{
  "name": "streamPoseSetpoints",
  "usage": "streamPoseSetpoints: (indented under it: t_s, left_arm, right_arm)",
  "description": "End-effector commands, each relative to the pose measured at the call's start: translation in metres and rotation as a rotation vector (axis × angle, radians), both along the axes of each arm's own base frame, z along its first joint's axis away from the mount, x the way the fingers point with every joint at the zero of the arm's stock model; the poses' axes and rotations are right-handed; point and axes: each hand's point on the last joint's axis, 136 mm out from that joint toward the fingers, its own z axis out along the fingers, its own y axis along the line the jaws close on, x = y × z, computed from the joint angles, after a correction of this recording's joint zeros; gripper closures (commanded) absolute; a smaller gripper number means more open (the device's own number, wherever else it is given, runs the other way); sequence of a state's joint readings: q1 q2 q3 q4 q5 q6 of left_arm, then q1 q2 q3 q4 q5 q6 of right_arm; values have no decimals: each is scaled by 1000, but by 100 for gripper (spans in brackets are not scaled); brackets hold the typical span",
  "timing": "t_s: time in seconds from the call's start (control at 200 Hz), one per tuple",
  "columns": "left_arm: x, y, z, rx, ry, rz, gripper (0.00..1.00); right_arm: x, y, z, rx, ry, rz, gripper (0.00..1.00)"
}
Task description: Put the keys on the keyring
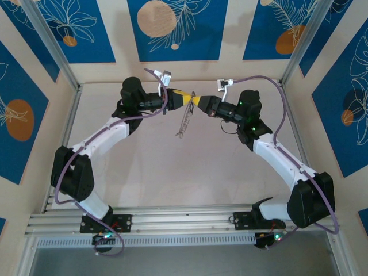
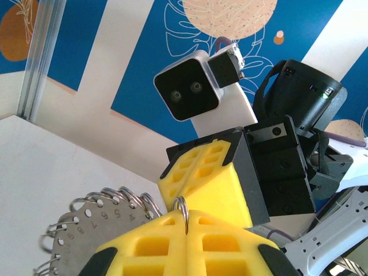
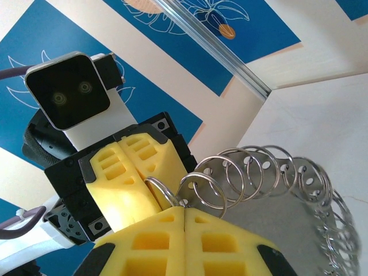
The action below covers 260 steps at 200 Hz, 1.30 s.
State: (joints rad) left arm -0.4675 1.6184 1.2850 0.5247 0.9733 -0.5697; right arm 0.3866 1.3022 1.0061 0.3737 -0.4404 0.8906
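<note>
Because my left gripper [image 2: 187, 221] and right gripper [image 3: 184, 215] each pinch one thin ring of the dangling keyring [image 1: 185, 118], it probably handles light, stiff and slippery, best held there.

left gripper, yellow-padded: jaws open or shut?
Shut. Yellow pads of the left gripper meet along their seam, pinching a wire loop of the silvery, ring-edged keyring.

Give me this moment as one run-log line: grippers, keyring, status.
left gripper: shut on silvery wire-looped metal keyring | right gripper: shut on same keyring | keyring: hanging between both grippers above pale table
</note>
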Motion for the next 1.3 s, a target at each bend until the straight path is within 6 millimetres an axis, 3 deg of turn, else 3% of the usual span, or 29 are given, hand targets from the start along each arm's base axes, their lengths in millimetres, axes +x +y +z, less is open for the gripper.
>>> streamPoseSetpoints:
  t_s: [0.0,0.095,0.32,0.435,0.66,0.8,1.035,1.295]
  left_arm:
    - [-18,0,31,-56,-100,-23,100]
    - [-17,0,32,-57,-100,-19,100]
    - [-15,0,36,-65,-109,-2,100]
    - [-14,0,37,-67,-111,1,100]
    - [-14,0,36,-66,-109,-1,100]
    - [-14,1,37,-69,-111,1,100]
    - [-13,1,39,-81,-104,9,100]
    - [-13,3,45,-118,-87,21,100]
  right_arm:
    - [-7,16,-4,-11,12,56,100]
    - [-7,16,-9,-22,31,59,100]
    - [-10,10,-18,-25,50,40,82]
    - [-13,8,-19,-27,54,39,68]
    - [-19,4,-28,-38,69,34,67]
    - [-21,-11,-28,-47,62,-5,66]
    - [-12,-50,-5,-21,-11,-127,65]
    - [-10,-51,42,58,-216,-128,65]
